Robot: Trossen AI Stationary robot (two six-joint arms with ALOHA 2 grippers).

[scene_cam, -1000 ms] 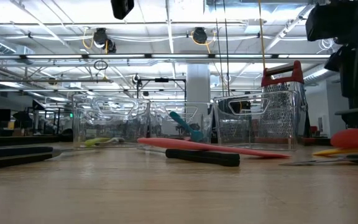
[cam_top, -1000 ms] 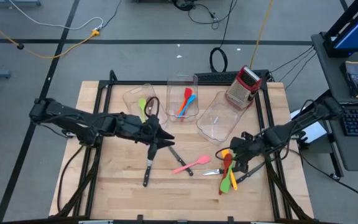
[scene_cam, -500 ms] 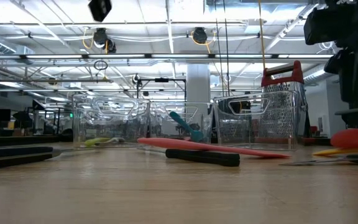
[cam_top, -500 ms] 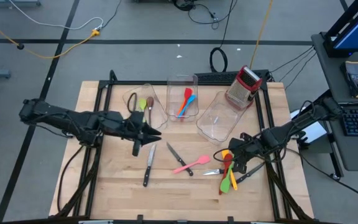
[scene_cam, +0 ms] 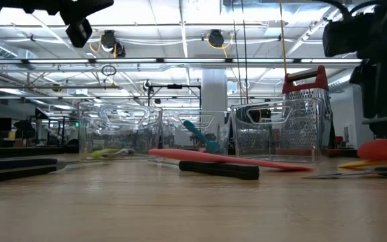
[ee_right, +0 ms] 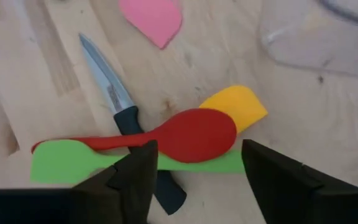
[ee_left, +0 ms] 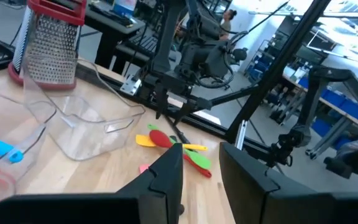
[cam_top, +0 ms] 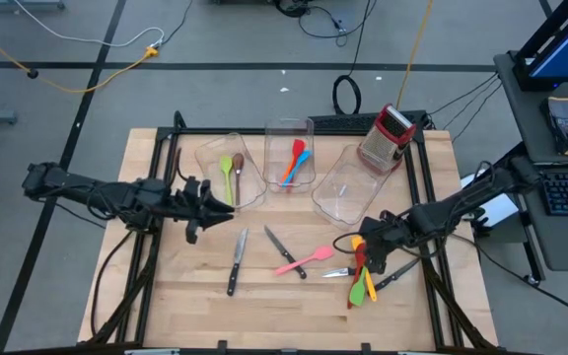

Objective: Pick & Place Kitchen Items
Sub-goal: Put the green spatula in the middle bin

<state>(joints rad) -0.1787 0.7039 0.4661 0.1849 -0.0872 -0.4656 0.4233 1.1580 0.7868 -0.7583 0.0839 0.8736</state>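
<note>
You see a matt wooden table (cam_top: 185, 286), clear glossy plastic bins (cam_top: 348, 192), perforated metal grater (cam_top: 378, 148) beside them.

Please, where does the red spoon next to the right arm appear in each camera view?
High view: red plastic spoon, lower right, under the right gripper.
Low view: far right edge.
Left wrist view: centre, beyond the fingers.
Right wrist view: centre.
Shared landmark: the flat green spatula beside it.

Bright, even overhead light from ceiling tubes (scene_cam: 180, 62); soft faint shadows on table (cam_top: 185, 286). Low view's foreground blurred; clear bins (scene_cam: 140, 131) show glare.
</note>
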